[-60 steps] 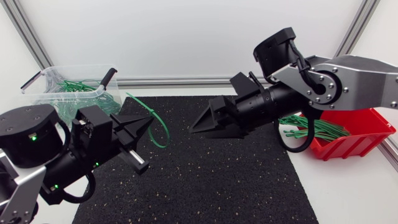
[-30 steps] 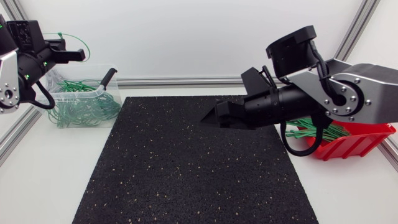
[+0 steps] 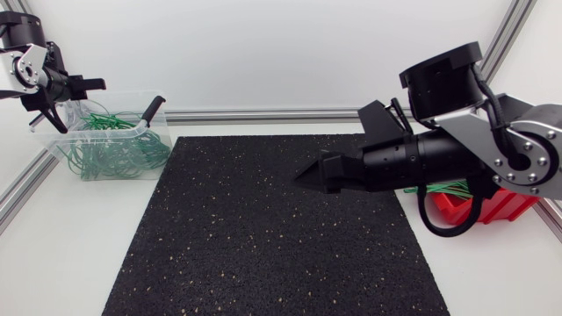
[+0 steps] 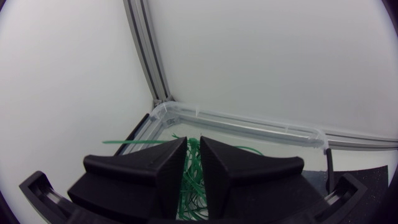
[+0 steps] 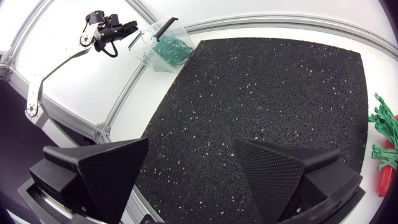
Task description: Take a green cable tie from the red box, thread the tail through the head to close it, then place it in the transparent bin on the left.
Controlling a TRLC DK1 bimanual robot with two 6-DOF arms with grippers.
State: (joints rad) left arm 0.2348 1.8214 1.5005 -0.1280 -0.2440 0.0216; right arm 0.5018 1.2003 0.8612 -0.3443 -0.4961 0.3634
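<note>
- Over the transparent bin (image 3: 61, 151), at the far left corner of the table (image 3: 70, 254), hangs the left gripper (image 4: 193, 148). Its wedge fingers stand a slim gap apart, and nothing shows pinched between them, only the green heap below.
- One green strand (image 4: 134, 142) juts sideways beside a finger, above the bin's rim. I cannot tell whether it is loose or lies on the heap.
- The closed ties (image 3: 114, 151) in the bin are thin, springy loops in a tangle. The bin is clear plastic with a rounded rim.
- The right gripper (image 5: 191, 146) hovers over the black mat (image 3: 263, 254) with its broad, stippled fingers wide apart and nothing between them. It points toward the mat's middle.
- The red box (image 3: 496, 209) sits at the table's right edge, behind that gripper's tips and close beside its forearm, which hides most of it in the head view.
- The fresh ties (image 5: 382, 127) are flat, narrow strips lying bundled together and poking over the box's edge. So little of them shows that their long axis is hard to judge.
- By my reading the drop-off is as good as done, and the next pick turns on one relation. The right arm is far nearer the box, yet the ties lie behind its fingertips, so it would need to swing back and turn down onto them.
</note>
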